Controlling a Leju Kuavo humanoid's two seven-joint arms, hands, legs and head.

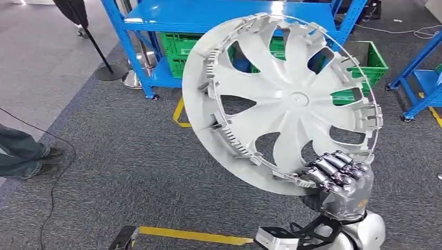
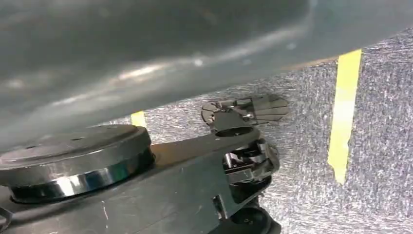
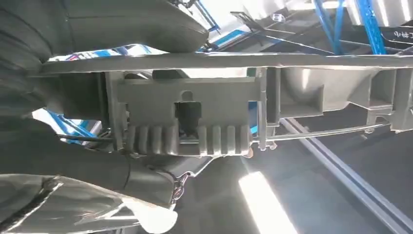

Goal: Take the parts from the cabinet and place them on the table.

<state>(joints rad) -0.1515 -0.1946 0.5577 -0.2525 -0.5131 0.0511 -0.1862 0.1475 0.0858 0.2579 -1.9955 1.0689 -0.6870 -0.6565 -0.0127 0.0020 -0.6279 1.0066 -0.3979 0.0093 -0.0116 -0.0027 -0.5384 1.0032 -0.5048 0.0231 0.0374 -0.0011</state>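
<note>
- The floor (image 1: 114,156) takes up most of the head view: grey carpet, with yellow tape (image 1: 193,235) running along near the bottom and another yellow corner by the rack's foot.
- Next up, the blue rack (image 1: 208,15) across the top, its shelf bare blue on the upper level, green crates (image 1: 180,49) tucked on the lower one.
- Another green crate (image 1: 372,65) stands on the floor just right of the rack, partly behind the part.
- Here is the star of the show: the wheel cover (image 1: 281,101), a big white disc with curved spokes and a ring of clips round its rim, held up in the air in front of the rack, tilted, its inner side towards the camera.
- The right hand (image 1: 339,179) grips that wheel cover at its lower rim, fingers (image 1: 333,166) curled over the edge, the silver arm coming up from below.
- In the right wrist view, the cover's rim (image 3: 219,63) and a ribbed clip (image 3: 190,139) sit right against the hand, very close up.
- The left hand: I cannot tell its state; the left wrist view looks down at carpet and a yellow tape (image 2: 343,117) line past blurred grey.
- Far left, a person's leg and shoe (image 1: 31,156) at the frame's edge, a thin black cable (image 1: 57,177) trailing over the floor beside it.
</note>
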